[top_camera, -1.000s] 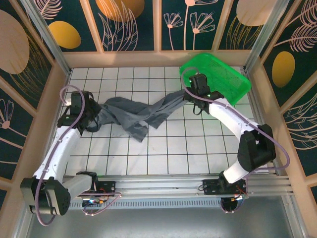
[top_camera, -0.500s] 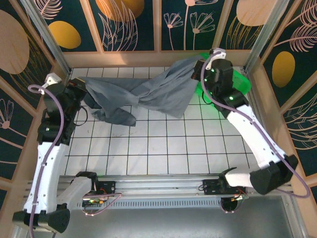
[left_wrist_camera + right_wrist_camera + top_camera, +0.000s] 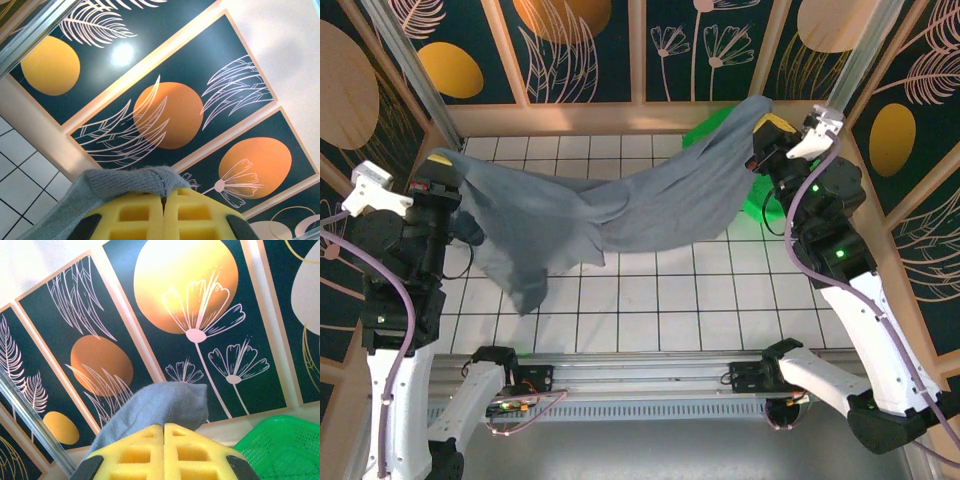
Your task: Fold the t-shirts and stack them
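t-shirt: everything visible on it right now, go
Plain slate-grey t-shirt, soft wrinkled fabric, no print seen. It is lifted and stretched between the left gripper and right gripper, each shut on a bunched edge between yellow pads. It sags mid-span, with a loose flap drooping near its left end. Not folded yet.

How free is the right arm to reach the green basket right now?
Probably not: the right end effector is shut on the t-shirt, stretched aloft with the left end effector, and the cloth hangs over the green basket, which sits close by.
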Robot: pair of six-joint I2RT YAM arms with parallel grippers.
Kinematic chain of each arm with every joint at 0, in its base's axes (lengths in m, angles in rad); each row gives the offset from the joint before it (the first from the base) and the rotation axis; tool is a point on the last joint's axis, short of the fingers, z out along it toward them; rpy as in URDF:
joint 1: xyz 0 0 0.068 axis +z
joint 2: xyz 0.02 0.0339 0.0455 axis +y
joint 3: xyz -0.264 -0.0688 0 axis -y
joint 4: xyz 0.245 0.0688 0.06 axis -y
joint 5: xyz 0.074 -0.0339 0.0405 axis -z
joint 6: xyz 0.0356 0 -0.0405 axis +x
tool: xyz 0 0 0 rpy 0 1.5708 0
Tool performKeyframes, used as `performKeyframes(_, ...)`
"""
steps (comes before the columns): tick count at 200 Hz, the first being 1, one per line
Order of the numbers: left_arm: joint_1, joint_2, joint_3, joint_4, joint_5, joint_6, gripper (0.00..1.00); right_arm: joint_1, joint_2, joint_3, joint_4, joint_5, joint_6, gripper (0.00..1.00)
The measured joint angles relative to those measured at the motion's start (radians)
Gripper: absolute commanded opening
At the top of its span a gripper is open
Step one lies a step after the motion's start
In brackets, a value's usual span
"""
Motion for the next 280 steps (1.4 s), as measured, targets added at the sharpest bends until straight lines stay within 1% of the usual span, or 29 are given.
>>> performKeyframes(16, 0.0, 0.039, 0.002, -0.002, 0.003, -0.007, 0.0, -0.006, 0.037, 0.002, 0.005, -0.01, 0.0, 0.0)
performKeyframes(32, 0.0, 0.118, 0.006, -0.003, 0.011, -0.014, 0.0, -0.016, 0.103, 0.012, 0.02, -0.042, 0.006, 0.0)
performKeyframes(65, 0.015, 0.37, 0.08, -0.013, 0.046, -0.013, 0.0, -0.056, 0.291, 0.043, 0.048, -0.124, 0.044, 0.0)
performKeyframes(92, 0.082, 0.569, 0.22, -0.023, 0.111, -0.014, 0.0, -0.093, 0.431, 0.14, 0.063, -0.177, 0.08, 0.0)
performKeyframes(109, 0.136, 0.645, 0.338, -0.035, 0.146, -0.014, 0.0, -0.106, 0.485, 0.217, 0.075, -0.198, 0.089, 0.0)
performKeyframes(123, 0.174, 0.682, 0.45, -0.045, 0.158, -0.014, 0.0, -0.112, 0.499, 0.27, 0.084, -0.207, 0.091, 0.0)
performKeyframes(146, 0.199, 0.68, 0.603, -0.058, 0.146, 0.002, 0.0, -0.121, 0.47, 0.296, 0.115, -0.209, 0.091, 0.0)
performKeyframes(165, 0.199, 0.612, 0.616, -0.06, 0.127, 0.01, 0.0, -0.126, 0.39, 0.23, 0.14, -0.208, 0.095, 0.0)
performKeyframes(182, 0.198, 0.492, 0.499, -0.051, 0.092, 0.008, 0.0, -0.126, 0.266, 0.088, 0.151, -0.209, 0.115, 0.0)
performKeyframes(209, 0.198, 0.28, 0.15, -0.06, 0.031, -0.007, 0.0, -0.126, 0.078, -0.178, 0.138, -0.216, 0.167, 0.0)
performKeyframes(211, 0.198, 0.271, 0.13, -0.061, 0.029, -0.007, 0.0, -0.126, 0.067, -0.201, 0.136, -0.218, 0.169, 0.01)
performKeyframes(219, 0.198, 0.24, 0.027, -0.066, 0.025, -0.008, 0.12, -0.124, 0.032, -0.291, 0.126, -0.234, 0.191, 0.13)
performKeyframes(229, 0.198, 0.232, -0.093, -0.066, 0.028, -0.004, 0.32, -0.124, 0.019, -0.38, 0.108, -0.259, 0.206, 0.27)
performKeyframes(237, 0.198, 0.249, -0.178, -0.071, 0.035, 0.001, 0.45, -0.122, 0.024, -0.436, 0.08, -0.278, 0.225, 0.38)
performKeyframes(242, 0.198, 0.268, -0.219, -0.072, 0.043, 0.005, 0.56, -0.122, 0.042, -0.465, 0.062, -0.29, 0.235, 0.44)
performKeyframes(247, 0.198, 0.295, -0.259, -0.075, 0.051, 0.01, 0.63, -0.122, 0.064, -0.492, 0.042, -0.296, 0.248, 0.5)
performKeyframes(254, 0.198, 0.335, -0.307, -0.083, 0.064, 0.017, 0.67, -0.122, 0.095, -0.519, 0.008, -0.303, 0.26, 0.55)
performKeyframes(262, 0.198, 0.374, -0.344, -0.102, 0.078, 0.025, 0.69, -0.122, 0.13, -0.542, -0.037, -0.31, 0.267, 0.59)
performKeyframes(272, 0.198, 0.409, -0.38, -0.121, 0.101, 0.036, 0.69, -0.122, 0.164, -0.559, -0.096, -0.309, 0.277, 0.61)
performKeyframes(280, 0.198, 0.419, -0.403, -0.132, 0.124, 0.044, 0.68, -0.122, 0.179, -0.561, -0.13, -0.308, 0.28, 0.61)
